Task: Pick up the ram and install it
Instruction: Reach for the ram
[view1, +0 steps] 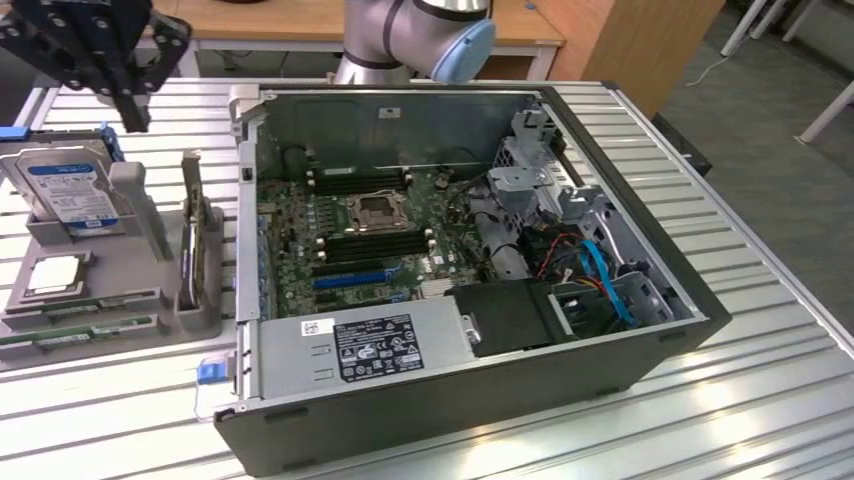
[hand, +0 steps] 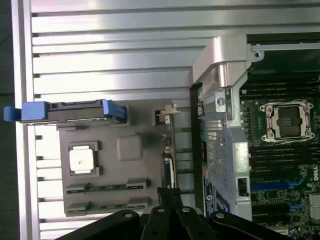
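Two green ram sticks (view1: 74, 335) stand on their long edges in slots at the front of a grey holder tray (view1: 134, 290), at the exterior view's left. In the wrist view the ram sticks (hand: 107, 186) stand side by side below a square silver processor chip (hand: 82, 160). My gripper (view1: 134, 118) hangs high above the tray's side nearest the case, well away from the sticks. Its black fingers (hand: 167, 197) are shut together with nothing between them. Black memory slots (view1: 374, 245) flank the processor socket (view1: 374, 210) on the motherboard.
An open computer case (view1: 467, 400) fills the middle of the slatted metal table (view1: 747, 400). A blue-labelled hard drive (view1: 67, 190) stands at the tray's back, and an upright card (view1: 198, 250) stands along the tray's side nearest the case.
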